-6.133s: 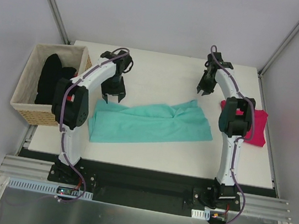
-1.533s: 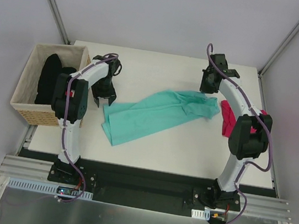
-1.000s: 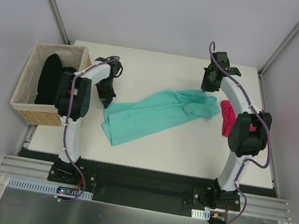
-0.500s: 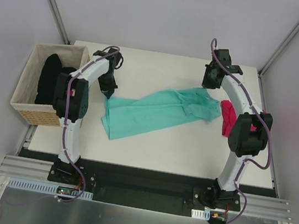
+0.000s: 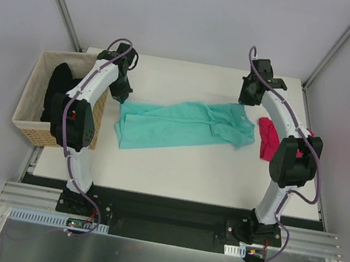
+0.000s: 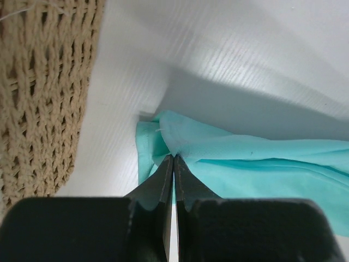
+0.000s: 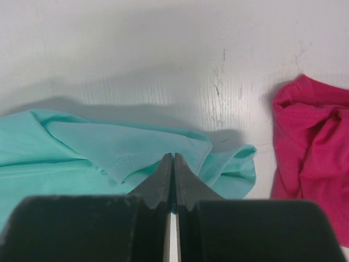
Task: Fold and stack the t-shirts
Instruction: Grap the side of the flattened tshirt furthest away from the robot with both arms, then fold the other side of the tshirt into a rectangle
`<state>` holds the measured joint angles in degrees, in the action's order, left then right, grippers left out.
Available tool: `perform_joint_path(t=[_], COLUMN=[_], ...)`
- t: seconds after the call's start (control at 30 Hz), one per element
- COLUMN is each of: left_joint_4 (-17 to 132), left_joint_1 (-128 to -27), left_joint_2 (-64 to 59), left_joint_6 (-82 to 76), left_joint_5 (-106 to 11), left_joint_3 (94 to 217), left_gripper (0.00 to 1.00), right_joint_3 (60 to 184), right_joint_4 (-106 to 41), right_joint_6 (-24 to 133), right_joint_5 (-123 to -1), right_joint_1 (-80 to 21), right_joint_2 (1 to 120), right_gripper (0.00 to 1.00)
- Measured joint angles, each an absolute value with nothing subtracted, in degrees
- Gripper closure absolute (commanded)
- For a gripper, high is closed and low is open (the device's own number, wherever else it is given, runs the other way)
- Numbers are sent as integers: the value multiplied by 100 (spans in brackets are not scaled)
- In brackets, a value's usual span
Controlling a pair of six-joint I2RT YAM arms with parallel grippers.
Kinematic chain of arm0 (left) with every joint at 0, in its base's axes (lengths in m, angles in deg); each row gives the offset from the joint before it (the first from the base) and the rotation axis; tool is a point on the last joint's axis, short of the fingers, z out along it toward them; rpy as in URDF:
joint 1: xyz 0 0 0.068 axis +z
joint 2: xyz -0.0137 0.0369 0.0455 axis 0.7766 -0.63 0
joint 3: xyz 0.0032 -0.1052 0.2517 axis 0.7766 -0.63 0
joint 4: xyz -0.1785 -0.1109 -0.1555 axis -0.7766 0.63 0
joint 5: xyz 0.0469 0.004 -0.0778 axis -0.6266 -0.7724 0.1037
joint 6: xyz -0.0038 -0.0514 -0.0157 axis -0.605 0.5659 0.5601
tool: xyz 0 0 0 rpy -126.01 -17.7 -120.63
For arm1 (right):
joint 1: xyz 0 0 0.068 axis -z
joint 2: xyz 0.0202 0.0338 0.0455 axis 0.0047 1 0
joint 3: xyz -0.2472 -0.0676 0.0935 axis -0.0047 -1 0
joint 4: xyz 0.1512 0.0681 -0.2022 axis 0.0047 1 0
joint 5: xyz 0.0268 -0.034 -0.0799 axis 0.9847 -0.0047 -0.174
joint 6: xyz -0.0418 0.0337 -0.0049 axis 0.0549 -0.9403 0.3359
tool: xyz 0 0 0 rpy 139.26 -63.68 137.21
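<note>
Top external view: the teal t-shirt (image 5: pixel 182 127) lies stretched across the middle of the worktop (image 5: pixel 176 170), with an arm at each far corner. The left pincer (image 6: pixel 173 159) is clamped tight, jaws pressed together on a bunched corner of teal cloth just beside the woven basket (image 6: pixel 43 98). The right pincer (image 7: pixel 173 158) is closed right down too, nipping a hemmed fold at the shirt's other end, with the crumpled magenta t-shirt (image 7: pixel 313 147) lying near on the right. Black t-shirts (image 5: pixel 56 91) wait in the basket. This looks like the spreading step, early in the job, with nothing folded or stacked yet. To do it well, lift both ends together and draw them apart evenly until the twist and creases in the middle drop out, then lay the cloth flat and square to the worktop edge. Keep the left end clear of the basket rim and the right end off the magenta t-shirt, because thin pinches like these could slip if tugged hard.
</note>
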<state>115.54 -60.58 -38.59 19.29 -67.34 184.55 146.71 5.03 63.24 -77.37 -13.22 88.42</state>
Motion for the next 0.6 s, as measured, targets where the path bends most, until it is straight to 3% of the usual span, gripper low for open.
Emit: perform_joint_path(t=[0.37,0.6], left_joint_4=[11648,11654], left_joint_1=[-5947,-5947], left_joint_2=[-3365,-3330], left_joint_6=[1980,2063], left_joint_5=[-7128,-7148], left_joint_3=[17810,17757], left_gripper=[100,100], right_joint_3=[13469,13375], right_joint_4=[493,495], right_joint_6=[6296,6241], right_joint_5=[-7933,-8132], right_joint_1=[-1322,-1322], right_joint_2=[8088,8033], right_gripper=[99,99])
